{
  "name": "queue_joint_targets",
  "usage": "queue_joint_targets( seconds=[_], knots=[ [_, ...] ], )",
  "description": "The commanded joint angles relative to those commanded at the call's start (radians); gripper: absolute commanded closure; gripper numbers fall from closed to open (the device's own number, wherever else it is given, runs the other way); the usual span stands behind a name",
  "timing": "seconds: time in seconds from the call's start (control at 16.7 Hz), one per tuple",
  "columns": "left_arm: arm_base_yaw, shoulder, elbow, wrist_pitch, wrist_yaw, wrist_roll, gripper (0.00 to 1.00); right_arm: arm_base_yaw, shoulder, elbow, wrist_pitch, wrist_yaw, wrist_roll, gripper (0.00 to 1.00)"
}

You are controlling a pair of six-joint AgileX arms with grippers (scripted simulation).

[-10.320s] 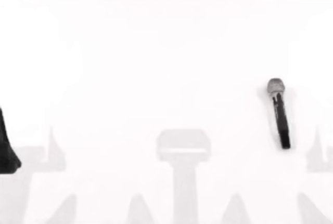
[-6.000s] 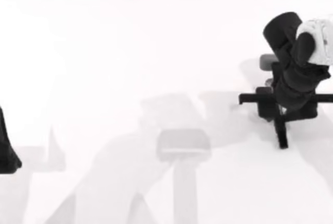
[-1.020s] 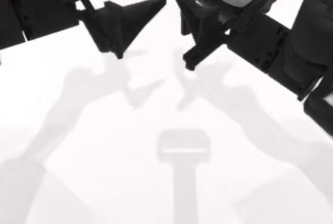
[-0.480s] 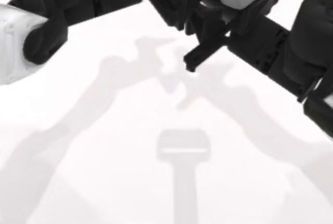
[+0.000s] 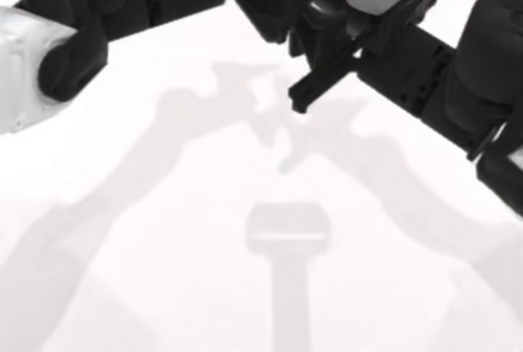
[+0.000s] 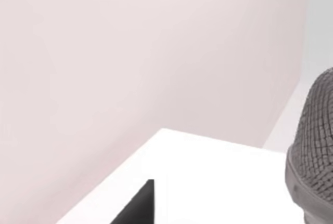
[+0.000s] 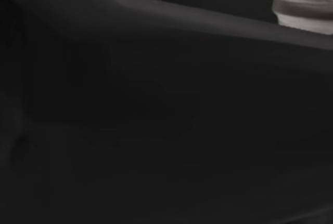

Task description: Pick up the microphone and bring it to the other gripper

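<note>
No readable text, labels, brands, numbers or signs in any view. Checked the arm casings and the table in the top view, the mesh head in the left wrist view: all unmarked. Right wrist view dark.
</note>
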Motion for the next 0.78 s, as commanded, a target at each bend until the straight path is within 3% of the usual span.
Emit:
queue_joint_targets(
  seconds=[0.48,0.78],
  knots=[
    [0.0,0.0,0.0,0.0,0.0,0.0,0.98,0.0,0.0,0.0,0.0,0.0,0.0,1.0],
    [0.0,0.0,0.0,0.0,0.0,0.0,1.0,0.0,0.0,0.0,0.0,0.0,0.0,1.0]
  ],
)
